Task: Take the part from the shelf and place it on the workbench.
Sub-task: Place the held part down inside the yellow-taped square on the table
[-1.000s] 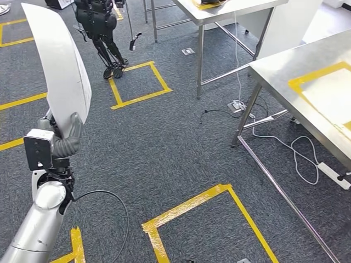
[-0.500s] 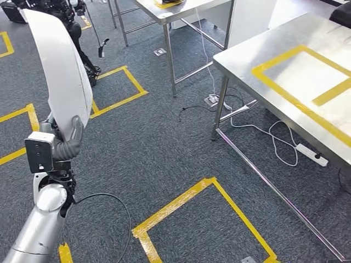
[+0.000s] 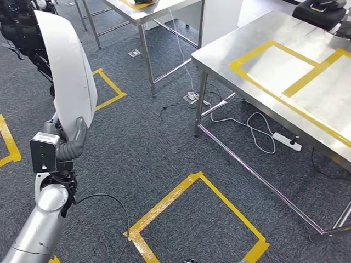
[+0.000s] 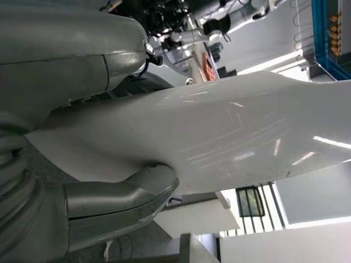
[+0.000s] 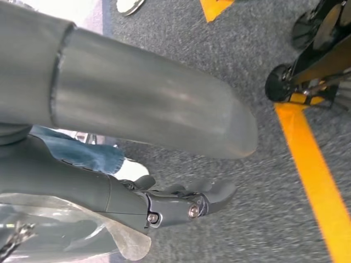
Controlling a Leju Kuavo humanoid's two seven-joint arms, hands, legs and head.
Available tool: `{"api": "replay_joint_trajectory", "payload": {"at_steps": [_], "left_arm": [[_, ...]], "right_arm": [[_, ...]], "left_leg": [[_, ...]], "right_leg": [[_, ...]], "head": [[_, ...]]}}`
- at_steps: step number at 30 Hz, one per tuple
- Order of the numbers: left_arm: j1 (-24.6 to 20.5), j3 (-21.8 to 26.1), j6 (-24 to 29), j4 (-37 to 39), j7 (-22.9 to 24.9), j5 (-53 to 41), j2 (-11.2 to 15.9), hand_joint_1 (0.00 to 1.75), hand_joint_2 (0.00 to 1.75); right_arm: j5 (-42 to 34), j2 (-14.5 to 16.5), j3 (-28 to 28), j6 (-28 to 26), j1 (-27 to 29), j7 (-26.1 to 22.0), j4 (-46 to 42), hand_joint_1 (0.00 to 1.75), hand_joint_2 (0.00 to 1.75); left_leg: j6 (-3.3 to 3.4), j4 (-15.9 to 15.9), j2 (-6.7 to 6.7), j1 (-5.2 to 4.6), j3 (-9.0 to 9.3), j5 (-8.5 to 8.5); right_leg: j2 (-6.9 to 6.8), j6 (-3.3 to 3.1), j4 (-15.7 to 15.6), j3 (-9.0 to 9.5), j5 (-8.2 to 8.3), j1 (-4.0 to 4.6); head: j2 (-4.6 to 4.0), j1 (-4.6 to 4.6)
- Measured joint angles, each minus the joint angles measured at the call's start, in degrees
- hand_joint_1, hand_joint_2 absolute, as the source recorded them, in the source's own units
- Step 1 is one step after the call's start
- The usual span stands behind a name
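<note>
Swinging round, the camera now brings the steel workbench closer; left hand grips the white part; right hand hangs with fingers apart over grey carpet.

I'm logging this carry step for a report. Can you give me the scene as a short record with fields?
held item: white curved part, upright
holder: left hand, thumb pressed on the part's lower edge
right hand: holds nothing, fingers extended over the carpet
destination: steel workbench with yellow tape outlines, ahead to the right
part on workbench: not yet
floor: grey carpet with yellow tape squares, loose cables
</note>
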Motion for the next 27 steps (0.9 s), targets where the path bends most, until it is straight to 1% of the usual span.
{"api": "replay_joint_trajectory", "payload": {"at_steps": [1, 2, 3, 4, 5, 6, 7, 8, 9, 10, 11, 12, 13, 14, 15, 16, 17, 18, 19, 20, 21, 22, 23, 24, 25, 26, 27], "left_arm": [[0.0, 0.0, 0.0, 0.0, 0.0, 0.0, 0.0, 1.75, 1.75], [-0.1, 0.0, 0.0, 0.0, 0.0, 0.0, 0.0, 1.75, 1.75], [-0.1, 0.0, 0.0, 0.0, 0.0, -0.1, 0.0, 1.75, 1.75], [-0.2, 0.0, 0.0, 0.0, 0.0, -0.1, 0.1, 1.75, 1.75], [-0.3, -0.1, 0.0, 0.0, 0.0, -0.2, 0.1, 1.75, 1.75], [-0.4, -0.1, 0.0, 0.0, 0.0, -0.3, 0.1, 1.75, 1.75], [-0.5, -0.1, 0.0, 0.0, 0.0, -0.4, 0.1, 1.75, 1.75], [-0.6, -0.1, 0.0, 0.0, 0.0, -0.5, 0.1, 1.75, 1.75], [-0.7, -0.1, 0.0, 0.0, 0.0, -0.5, 0.2, 1.75, 1.75], [-0.8, -0.1, 0.0, 0.0, 0.0, -0.5, 0.3, 1.75, 1.75], [-0.8, -0.1, -0.1, 0.0, 0.0, -0.5, 0.4, 1.75, 1.75], [-0.7, -0.1, -0.1, 0.0, 0.0, -0.5, 0.5, 1.75, 1.75], [-0.6, -0.1, -0.1, 0.0, 0.0, -0.5, 0.6, 1.75, 1.75], [-0.5, -0.1, -0.1, 0.0, 0.1, -0.5, 0.7, 1.75, 1.75], [-0.5, -0.1, -0.1, 0.0, 0.1, -0.5, 0.7, 1.75, 1.75], [-0.5, -0.1, -0.1, 0.0, 0.1, -0.5, 0.7, 1.75, 1.75], [-0.6, -0.1, -0.1, 0.0, 0.1, -0.5, 0.7, 1.75, 1.75], [-0.6, -0.1, -0.1, 0.0, 0.1, -0.5, 0.8, 1.75, 1.75], [-0.7, -0.1, -0.2, 0.0, 0.1, -0.5, 0.8, 1.75, 1.75], [-0.8, -0.1, -0.2, 0.0, 0.1, -0.5, 0.9, 1.75, 1.75], [-0.8, -0.1, -0.3, 0.0, 0.2, -0.5, 0.9, 1.75, 1.75], [-0.9, -0.1, -0.3, 0.0, 0.2, -0.6, 0.9, 1.75, 1.75], [-0.9, -0.1, -0.4, 0.0, 0.2, -0.6, 0.9, 1.75, 1.75], [-1.0, -0.1, -0.5, 0.0, 0.2, -0.6, 0.8, 1.75, 1.75], [-1.0, -0.1, -0.5, 0.0, 0.2, -0.6, 0.8, 1.75, 1.75], [-1.0, -0.1, -0.6, 0.0, 0.2, -0.6, 0.8, 1.75, 1.75], [-1.0, -0.1, -0.7, 0.0, 0.3, -0.6, 0.9, 1.75, 1.75]], "right_arm": [[0.0, 0.0, 0.0, 0.0, 0.0, 0.0, 0.0, 0.00, 0.00], [0.0, -0.1, 0.0, 0.0, -0.1, 0.0, 0.0, 0.00, 0.00], [0.0, -0.1, 0.0, 0.0, -0.2, 0.0, 0.0, 0.00, 0.00], [0.0, -0.1, 0.0, 0.0, -0.3, 0.0, 0.0, 0.00, 0.00], [0.0, 0.0, 0.0, 0.0, -0.3, 0.0, 0.0, 0.00, 0.00], [0.0, 0.0, 0.0, 0.0, -0.3, 0.0, 0.0, 0.00, 0.00], [0.0, 0.0, 0.0, 0.0, -0.2, 0.0, 0.0, 0.00, 0.00], [0.0, 0.0, 0.0, 0.0, -0.2, 0.0, 0.0, 0.00, 0.00], [0.0, 0.0, 0.0, 0.0, -0.2, 0.0, 0.0, 0.00, 0.00], [0.0, 0.0, 0.0, 0.0, -0.3, 0.0, 0.0, 0.00, 0.00], [0.0, 0.0, 0.0, 0.0, -0.4, 0.0, 0.0, 0.00, 0.00], [0.0, -0.1, 0.0, 0.0, -0.4, 0.0, 0.0, 0.00, 0.00], [0.0, -0.1, 0.0, 0.0, -0.4, 0.0, 0.0, 0.00, 0.00], [0.0, -0.1, 0.0, 0.0, -0.4, 0.0, 0.0, 0.00, 0.00], [0.0, -0.1, 0.0, 0.0, -0.4, 0.0, 0.0, 0.00, 0.00], [0.0, -0.1, 0.0, 0.0, -0.4, 0.0, 0.0, 0.00, 0.00], [0.0, 0.0, 0.0, 0.0, -0.4, 0.0, 0.0, 0.00, 0.00], [0.0, 0.0, 0.0, 0.0, -0.4, 0.0, 0.0, 0.00, 0.00], [0.0, 0.0, 0.0, 0.0, -0.4, 0.0, 0.1, 0.00, 0.00], [0.0, 0.1, 0.0, 0.0, -0.4, 0.0, 0.1, 0.00, 0.00], [-0.1, 0.1, 0.0, 0.0, -0.4, 0.0, 0.1, 0.00, 0.00], [-0.1, 0.1, 0.0, 0.0, -0.3, 0.0, 0.1, 0.00, 0.00], [-0.1, 0.1, 0.0, 0.0, -0.2, 0.0, 0.1, 0.00, 0.00], [-0.1, 0.1, 0.0, 0.0, -0.1, 0.0, 0.1, 0.00, 0.00], [-0.1, 0.1, 0.0, 0.1, -0.1, 0.0, 0.1, 0.00, 0.00], [-0.1, 0.1, 0.0, 0.1, -0.2, 0.0, 0.1, 0.00, 0.00], [-0.1, 0.1, 0.0, 0.1, -0.2, 0.0, 0.1, 0.00, 0.00]], "left_leg": [[-0.16, 0.2, 0.51, 0.04, 0.00, -0.11], [-0.43, 0.4, 1.00, -0.08, -0.04, -0.29], [-0.72, 0.7, 1.39, -0.20, -0.13, -0.48], [-0.97, 1.0, 1.76, -0.36, -0.22, -0.63], [-1.19, 1.2, 2.13, -0.51, -0.28, -0.71], [-1.34, 1.4, 2.49, -0.49, -0.28, -0.75], [-1.57, 1.5, 2.58, -0.40, -0.27, -0.91], [-1.88, 2.0, 2.00, -0.23, -0.42, -1.47], [-2.18, 3.4, 1.04, -0.06, -0.94, -2.60], [-2.47, 6.0, -0.17, 0.10, -1.93, -4.23], [-2.64, 9.6, -1.17, 0.20, -3.43, -6.17], [-2.72, 13.5, -1.61, 0.24, -5.08, -7.87], [-2.72, 16.4, -1.78, 0.26, -6.38, -8.83], [-2.62, 17.7, -1.85, 0.27, -6.94, -8.73], [-2.41, 16.6, -1.99, 0.26, -6.47, -7.52], [-2.12, 13.5, -2.35, 0.25, -5.06, -5.46], [-1.77, 9.5, -3.30, 0.25, -3.26, -3.43], [-1.47, 5.9, -4.34, 0.27, -1.65, -1.97], [-1.26, 3.3, -5.20, 0.24, -0.52, -1.23], [-1.15, 2.1, -5.73, 0.18, -0.08, -1.19], [-1.11, 1.8, -5.57, 0.10, -0.03, -1.28], [-0.98, 1.5, -5.13, 0.11, 0.00, -1.17], [-0.78, 1.1, -4.58, 0.19, 0.03, -0.93], [-0.52, 0.8, -4.02, 0.29, 0.09, -0.67], [-0.29, 0.4, -3.39, 0.40, 0.12, -0.42], [-0.16, 0.3, -2.77, 0.36, 0.08, -0.32], [-0.09, 0.3, -2.19, 0.29, -0.01, -0.28]], "right_leg": [[-0.56, 0.08, -3.6, 2.09, 1.77, -0.01], [-1.61, 0.07, -7.5, 4.36, 2.98, 0.16], [-2.35, -0.14, -10.6, 6.13, 3.82, 0.26], [-2.82, -0.44, -12.4, 7.13, 4.09, 0.36], [-2.87, -0.80, -13.0, 7.42, 3.92, 0.51], [-2.25, -1.23, -13.0, 7.34, 4.12, 0.47], [-1.81, -1.55, -12.9, 7.25, 4.21, 0.44], [-1.35, -1.85, -12.9, 7.20, 4.32, 0.38], [-0.88, -2.17, -13.0, 7.18, 4.47, 0.28], [-0.43, -2.41, -13.0, 7.15, 4.57, 0.19], [0.11, -2.57, -13.0, 7.09, 4.63, 0.18], [0.68, -2.70, -13.0, 7.03, 4.68, 0.20], [1.30, -2.77, -13.0, 6.98, 4.73, 0.23], [1.96, -2.80, -13.0, 6.95, 4.77, 0.27], [2.60, -2.80, -13.0, 6.94, 4.83, 0.29], [3.24, -2.77, -13.0, 6.97, 4.88, 0.31], [3.82, -2.70, -13.0, 6.98, 4.95, 0.27], [4.37, -2.53, -13.0, 6.87, 5.06, 0.29], [4.89, -2.27, -12.9, 6.63, 5.22, 0.23], [5.34, -1.93, -12.9, 6.32, 5.42, 0.11], [5.81, -1.54, -13.0, 6.02, 5.65, 0.02], [6.15, -1.16, -13.1, 5.78, 5.81, -0.09], [5.61, -0.87, -12.9, 5.41, 5.62, -0.06], [4.50, -0.64, -11.9, 4.78, 4.82, 0.05], [3.09, -0.47, -9.7, 3.68, 3.38, 0.16], [1.58, -0.36, -6.4, 2.14, 1.49, 0.20], [0.80, -0.22, -2.6, 0.46, -0.39, 0.18]], "head": [[0.00, 0.01], [0.00, 0.05], [0.00, 0.09], [0.00, 0.06], [0.00, 0.06], [0.00, 0.02], [0.00, -0.02], [0.00, -0.04], [0.00, -0.09], [0.00, -0.15], [0.00, -0.19], [0.00, -0.19], [0.00, -0.19], [0.00, -0.18], [0.00, -0.17], [0.00, -0.17], [0.00, -0.16], [0.00, -0.15], [0.00, -0.17], [0.00, -0.16], [0.00, -0.19], [0.00, -0.20], [0.00, -0.16], [0.00, -0.08], [0.00, 0.07], [0.00, 0.17], [0.00, 0.28]]}}
